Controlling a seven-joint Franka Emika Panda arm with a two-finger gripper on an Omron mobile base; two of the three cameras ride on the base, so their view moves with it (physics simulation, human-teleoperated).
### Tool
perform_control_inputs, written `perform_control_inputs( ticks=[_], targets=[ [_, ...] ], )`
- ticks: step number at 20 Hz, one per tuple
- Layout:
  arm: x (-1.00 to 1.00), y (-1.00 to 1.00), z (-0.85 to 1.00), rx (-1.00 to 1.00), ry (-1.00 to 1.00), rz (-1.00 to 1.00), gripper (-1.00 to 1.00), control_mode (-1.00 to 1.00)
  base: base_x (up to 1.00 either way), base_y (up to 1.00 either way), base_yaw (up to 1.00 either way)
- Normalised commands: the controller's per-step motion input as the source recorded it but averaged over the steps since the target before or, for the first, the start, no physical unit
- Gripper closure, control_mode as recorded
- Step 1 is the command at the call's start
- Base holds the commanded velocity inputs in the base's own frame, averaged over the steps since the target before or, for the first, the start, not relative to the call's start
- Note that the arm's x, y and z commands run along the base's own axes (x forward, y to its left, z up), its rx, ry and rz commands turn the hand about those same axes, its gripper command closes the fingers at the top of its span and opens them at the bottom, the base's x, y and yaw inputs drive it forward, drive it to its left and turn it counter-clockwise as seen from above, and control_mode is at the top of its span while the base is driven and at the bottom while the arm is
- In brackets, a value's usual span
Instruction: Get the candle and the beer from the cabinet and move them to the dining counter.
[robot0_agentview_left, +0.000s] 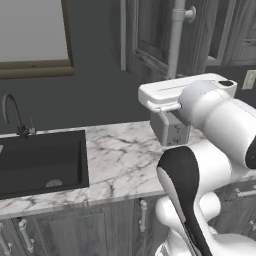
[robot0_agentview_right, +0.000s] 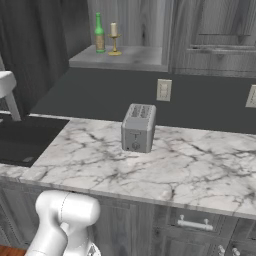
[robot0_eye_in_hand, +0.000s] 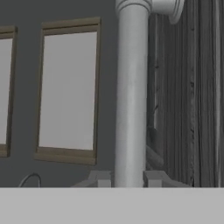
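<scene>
One toaster (robot0_agentview_right: 138, 128), beer (robot0_agentview_right: 100, 33), candle (robot0_agentview_right: 114, 38)

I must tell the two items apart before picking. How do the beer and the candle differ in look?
The beer is a green bottle with a narrow neck; the candle is a cream stub on a gold holder. The beer is taller and stands left of the candle. Both stand upright, side by side, on the open cabinet shelf.

One beer (robot0_agentview_right: 100, 33), one candle (robot0_agentview_right: 114, 37), one toaster (robot0_agentview_right: 138, 127), two wall outlets (robot0_agentview_right: 163, 90), one black sink (robot0_agentview_left: 42, 162), one faucet (robot0_agentview_left: 15, 117), two windows (robot0_agentview_left: 32, 37)
</scene>
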Motion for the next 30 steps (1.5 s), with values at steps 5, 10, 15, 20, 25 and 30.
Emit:
perform_control_inputs(
  ticks=[5,10,15,20,25,30],
  targets=[
    [0.00,0.40,0.00,-0.02,0.03,-0.02,1.00,-1.00,0.00,0.00,0.00],
    [0.00,0.33,0.00,-0.02,0.02,0.00,1.00,-1.00,0.00,0.00,0.00],
    [0.00,0.08,0.00,-0.01,0.01,0.00,-1.00,-1.00,0.00,0.00,0.00],
    [-0.09,0.02,0.00,0.00,0.00,0.00,-1.00,-1.00,0.00,0.00,0.00],
    [-0.48,0.00,0.00,0.00,0.00,0.01,-1.00,-1.00,0.00,0.00,0.00],
    [-0.88,-0.35,0.02,0.00,0.00,0.11,-1.00,-1.00,0.00,0.00,0.00]
  ],
)
